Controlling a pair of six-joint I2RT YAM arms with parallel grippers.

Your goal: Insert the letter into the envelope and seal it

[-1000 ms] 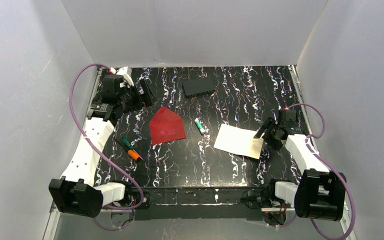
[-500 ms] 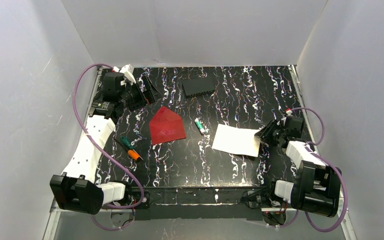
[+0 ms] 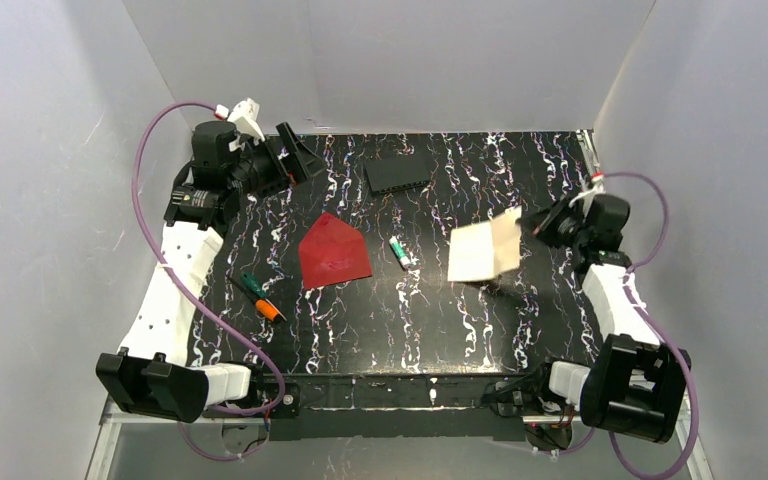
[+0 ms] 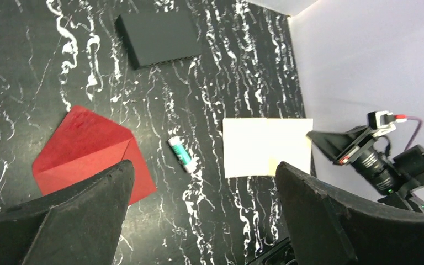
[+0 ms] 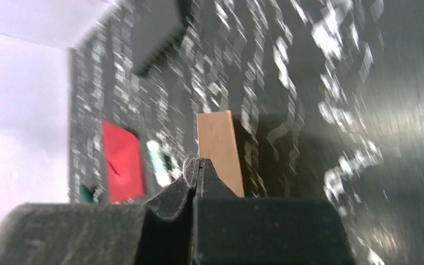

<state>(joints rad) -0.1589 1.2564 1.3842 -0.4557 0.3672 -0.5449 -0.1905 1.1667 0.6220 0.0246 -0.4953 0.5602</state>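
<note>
The letter (image 3: 478, 252) is pinched at its right edge by the tightly closed right hand (image 3: 530, 222), tilted above the worktop (image 3: 430, 310); the envelope (image 3: 333, 250) is laid flat well left of it; the left hand (image 3: 300, 158) is held wide open, empty

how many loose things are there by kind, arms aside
paper items: 2 (red envelope, white letter)
stick-shaped items: 3 (green and white glue stick, green tool, orange tool)
dark ribbed block: 1
total: 6
</note>
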